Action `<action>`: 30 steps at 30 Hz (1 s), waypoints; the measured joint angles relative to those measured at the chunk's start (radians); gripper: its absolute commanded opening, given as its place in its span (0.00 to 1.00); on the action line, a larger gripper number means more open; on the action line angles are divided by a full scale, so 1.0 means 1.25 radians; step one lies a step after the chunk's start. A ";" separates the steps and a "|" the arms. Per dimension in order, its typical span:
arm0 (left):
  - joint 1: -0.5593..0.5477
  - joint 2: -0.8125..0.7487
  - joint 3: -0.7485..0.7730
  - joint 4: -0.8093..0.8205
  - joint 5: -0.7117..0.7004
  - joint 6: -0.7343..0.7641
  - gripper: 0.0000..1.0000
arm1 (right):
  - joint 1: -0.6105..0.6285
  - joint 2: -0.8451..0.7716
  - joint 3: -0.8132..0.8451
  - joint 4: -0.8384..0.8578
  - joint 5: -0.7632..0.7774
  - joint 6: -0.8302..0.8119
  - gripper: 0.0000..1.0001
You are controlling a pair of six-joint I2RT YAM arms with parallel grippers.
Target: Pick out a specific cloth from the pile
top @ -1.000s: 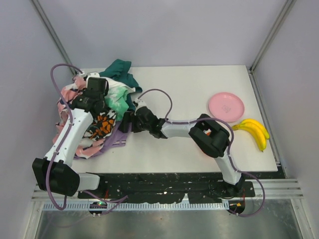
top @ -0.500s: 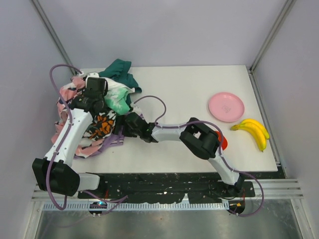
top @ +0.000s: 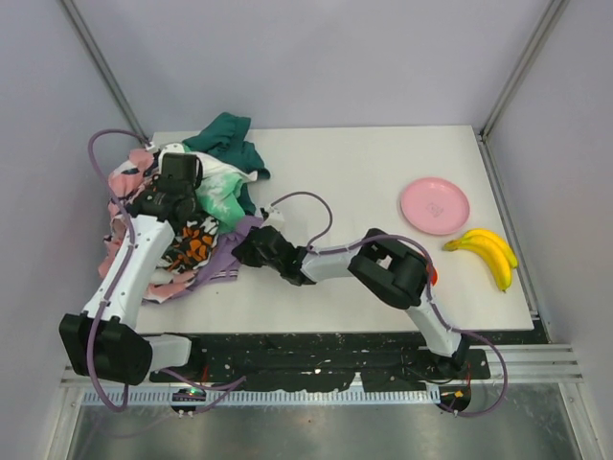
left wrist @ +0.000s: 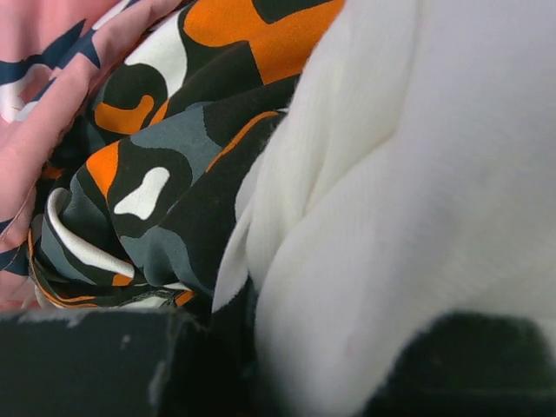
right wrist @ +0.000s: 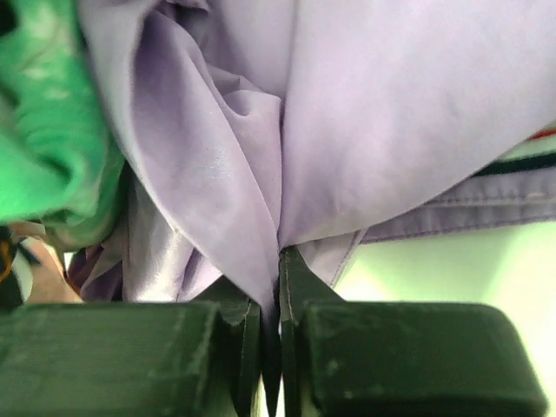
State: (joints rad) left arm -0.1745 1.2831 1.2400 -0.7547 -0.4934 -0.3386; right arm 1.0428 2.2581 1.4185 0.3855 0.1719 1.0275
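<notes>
One fold of the lavender cloth (right wrist: 217,156) is pinched between the all-but-closed fingers of the right gripper (right wrist: 271,295), at the near edge of the pile (top: 225,139) on the tabletop (top: 364,182). The left gripper (top: 182,195) presses into the heap; white fabric (left wrist: 417,174) blocks its fingers, so its opening cannot be judged.

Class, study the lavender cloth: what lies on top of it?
The orange-black-white print cloth overlaps the lavender cloth; a broad stretch of the lavender shows, one fold pinched in the right gripper. How far it runs underneath the pile is hidden.
</notes>
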 measured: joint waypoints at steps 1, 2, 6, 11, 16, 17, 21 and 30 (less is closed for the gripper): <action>0.004 -0.005 -0.002 0.000 0.000 -0.002 0.00 | 0.001 -0.027 -0.039 0.028 0.008 -0.029 0.05; 0.008 -0.011 -0.003 0.000 0.001 -0.003 0.00 | 0.001 -0.058 -0.077 0.053 0.019 -0.060 0.05; 0.020 -0.036 -0.013 0.004 0.005 -0.015 0.00 | -0.005 -0.205 -0.199 0.115 0.085 -0.215 0.05; 0.032 -0.051 -0.016 0.010 0.004 -0.020 0.00 | -0.012 -0.408 -0.323 0.158 0.222 -0.467 0.05; 0.042 -0.051 -0.017 0.018 -0.003 -0.023 0.00 | -0.038 -0.533 -0.328 0.168 0.300 -0.725 0.05; 0.044 -0.050 -0.018 0.018 -0.006 -0.023 0.00 | -0.047 -0.549 -0.319 0.166 0.303 -0.758 0.05; 0.056 -0.038 -0.029 0.023 -0.016 -0.023 0.00 | -0.081 -0.587 -0.209 0.108 0.292 -0.874 0.05; 0.095 0.022 -0.075 0.074 -0.017 -0.038 0.00 | -0.177 -0.604 0.157 -0.034 0.209 -0.971 0.05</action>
State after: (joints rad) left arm -0.0555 1.3109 1.1465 -0.6617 -0.5148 -0.3866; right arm 0.8219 1.5036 1.6142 0.3424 0.4335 -0.1860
